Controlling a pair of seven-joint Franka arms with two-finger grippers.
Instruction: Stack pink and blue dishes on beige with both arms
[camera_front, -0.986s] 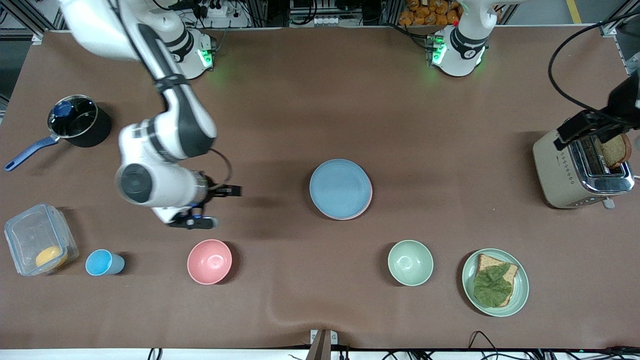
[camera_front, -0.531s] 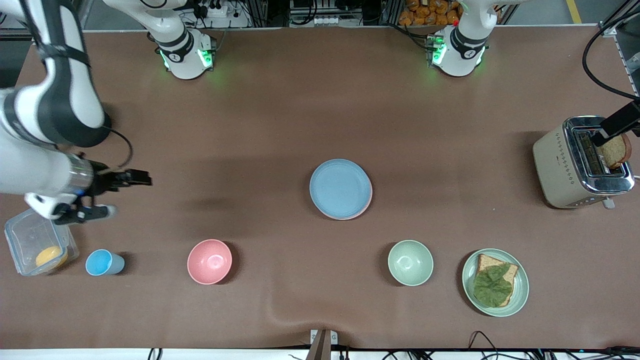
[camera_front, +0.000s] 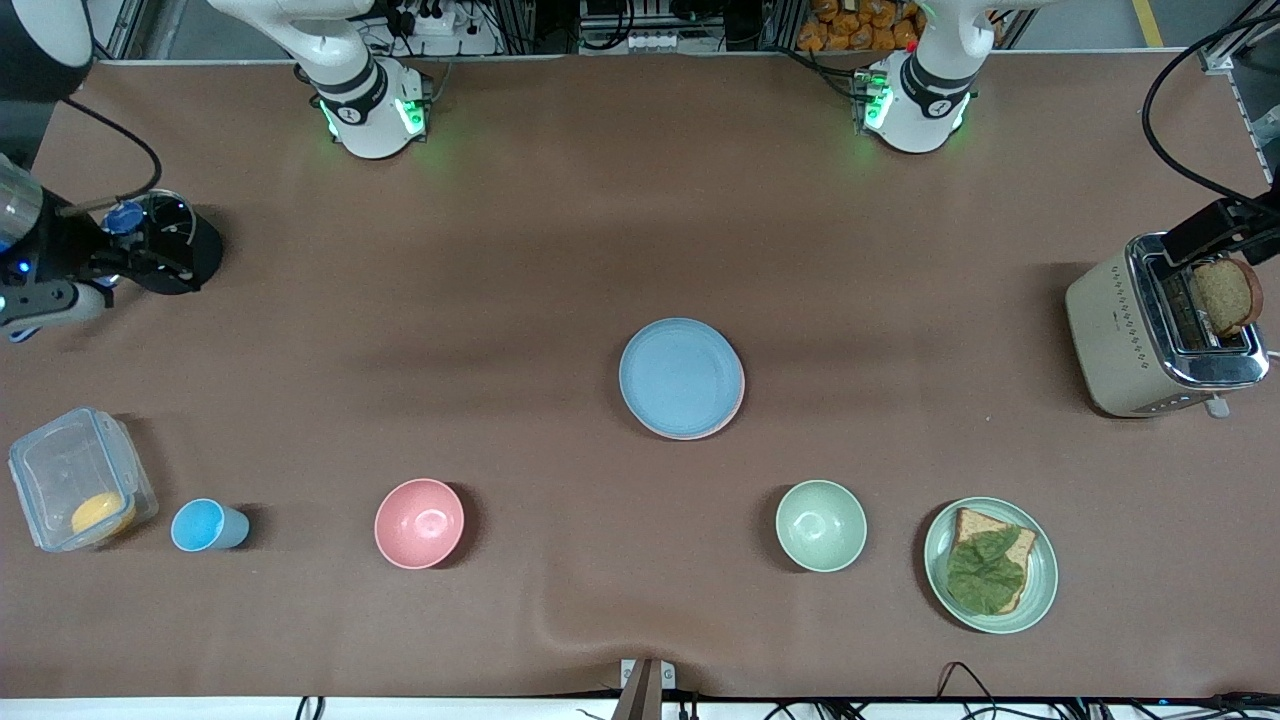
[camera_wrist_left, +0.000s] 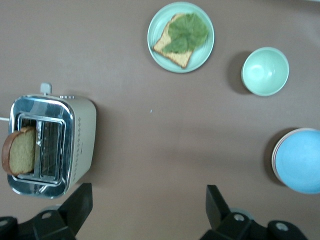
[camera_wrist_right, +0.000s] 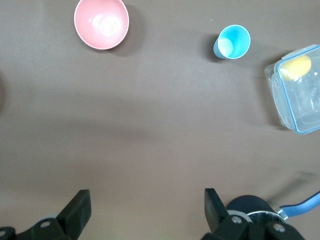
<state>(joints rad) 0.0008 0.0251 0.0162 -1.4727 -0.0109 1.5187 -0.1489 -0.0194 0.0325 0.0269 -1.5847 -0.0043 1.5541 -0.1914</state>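
Observation:
The light blue plate (camera_front: 681, 375) lies in the middle of the table on top of the pink plate (camera_front: 738, 407), of which only a thin rim shows. In the left wrist view the blue plate (camera_wrist_left: 301, 161) shows a pale rim beneath it. No beige plate shows on its own; anything under the stack is hidden. My right gripper (camera_front: 122, 260) hangs over the black pot at the right arm's end, open and empty (camera_wrist_right: 146, 207). Over the toaster at the left arm's end, my left gripper (camera_front: 1203, 238) is open and empty too (camera_wrist_left: 148, 202).
A black pot (camera_front: 175, 255) with a blue handle, a clear lidded box (camera_front: 60, 470), a blue cup (camera_front: 205, 525) and a pink bowl (camera_front: 420, 523) sit toward the right arm's end. A green bowl (camera_front: 821, 525), a green plate (camera_front: 937, 570) with bread and a toaster (camera_front: 1115, 340) sit toward the left arm's.
My right arm has swung away from the middle of the table to its own end, ending over the pot. The left gripper shifted slightly over the toaster. The plates have not moved.

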